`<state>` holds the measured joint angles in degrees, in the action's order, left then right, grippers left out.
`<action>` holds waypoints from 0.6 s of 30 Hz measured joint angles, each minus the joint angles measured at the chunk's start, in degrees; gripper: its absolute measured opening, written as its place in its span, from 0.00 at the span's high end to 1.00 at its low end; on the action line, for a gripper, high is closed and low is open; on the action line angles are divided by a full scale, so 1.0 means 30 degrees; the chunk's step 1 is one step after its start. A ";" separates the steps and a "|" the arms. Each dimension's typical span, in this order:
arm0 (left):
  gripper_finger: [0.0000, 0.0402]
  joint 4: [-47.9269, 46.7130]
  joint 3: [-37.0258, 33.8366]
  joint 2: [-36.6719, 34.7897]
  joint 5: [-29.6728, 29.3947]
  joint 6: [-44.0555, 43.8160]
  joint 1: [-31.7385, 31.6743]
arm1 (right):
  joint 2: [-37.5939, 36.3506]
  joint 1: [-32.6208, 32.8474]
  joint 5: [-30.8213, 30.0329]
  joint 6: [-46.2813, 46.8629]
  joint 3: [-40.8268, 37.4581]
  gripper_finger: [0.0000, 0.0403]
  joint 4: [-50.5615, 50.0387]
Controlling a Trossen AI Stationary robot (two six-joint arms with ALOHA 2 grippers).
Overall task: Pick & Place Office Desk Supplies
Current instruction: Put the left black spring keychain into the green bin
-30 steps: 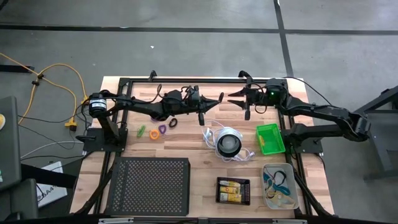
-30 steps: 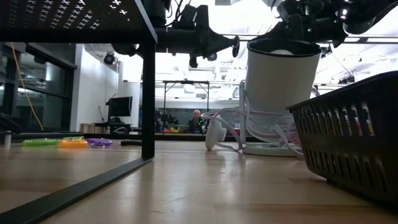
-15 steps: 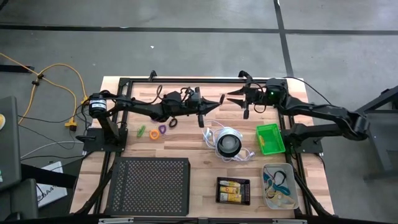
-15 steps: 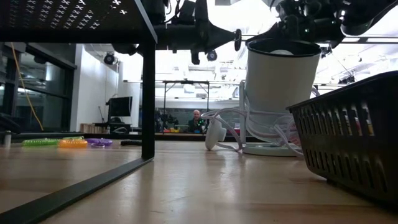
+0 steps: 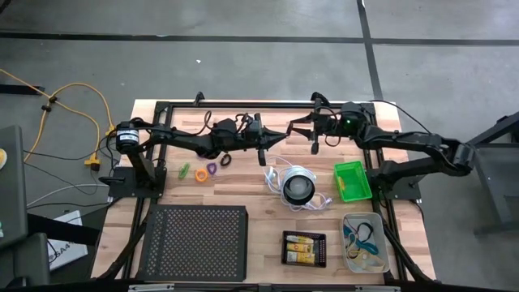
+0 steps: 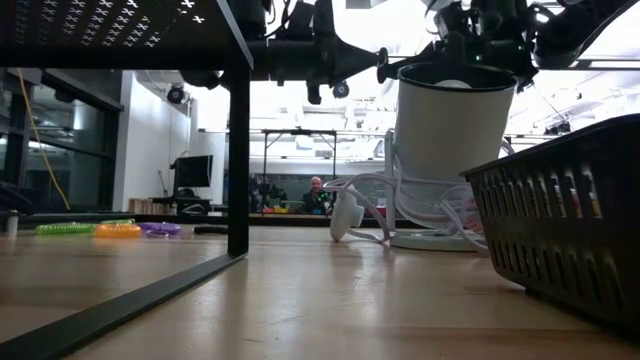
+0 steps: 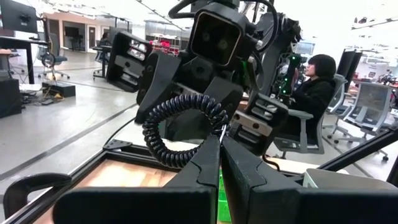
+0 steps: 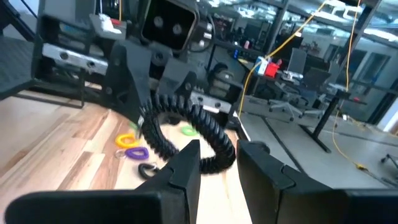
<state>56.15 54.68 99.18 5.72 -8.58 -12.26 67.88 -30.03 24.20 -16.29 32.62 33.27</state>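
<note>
Holding a black coiled loop (image 7: 184, 127) in mid-air, pinched tight in the left gripper (image 5: 285, 130) above the far middle of the table (image 5: 243, 195).
Facing it fingertip to fingertip, right gripper (image 5: 293, 130), fingers parted around the loop's other side; green (image 5: 185, 171), orange (image 5: 199, 173), purple (image 5: 212, 169) loops lying on wood below the left arm.

From above we see both arms meet over the counter's (image 5: 405, 243) far middle: left hand (image 5: 285, 130) & right hand (image 5: 297, 130) tip to tip, a coiled loop (image 7: 180, 127) betw. them. Loose loops (image 5: 204, 170) lie below the left arm. Round corded object (image 5: 298, 187) sits centre, small tray (image 5: 352, 180) to its right. Near edge, L to R: mesh tray (image 5: 195, 242), tray w/ packs (image 5: 304, 248), tray w/ cords (image 5: 363, 242).
</note>
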 joint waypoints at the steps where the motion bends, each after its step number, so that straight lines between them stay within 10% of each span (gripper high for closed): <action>1: 1.00 -0.0043 0.0000 0.0000 0.0000 0.0004 -0.0005 | 0.0000 0.0039 0.0002 -0.0002 0.0000 0.77 0.0132; 18: 1.00 -0.0119 0.0000 0.0000 0.0007 0.0036 0.0003 | -0.0007 0.0815 -0.0725 -0.0009 0.0000 0.77 0.1175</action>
<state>55.79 54.68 99.18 5.74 -8.47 -12.25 67.85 -27.58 22.02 -16.32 32.62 36.80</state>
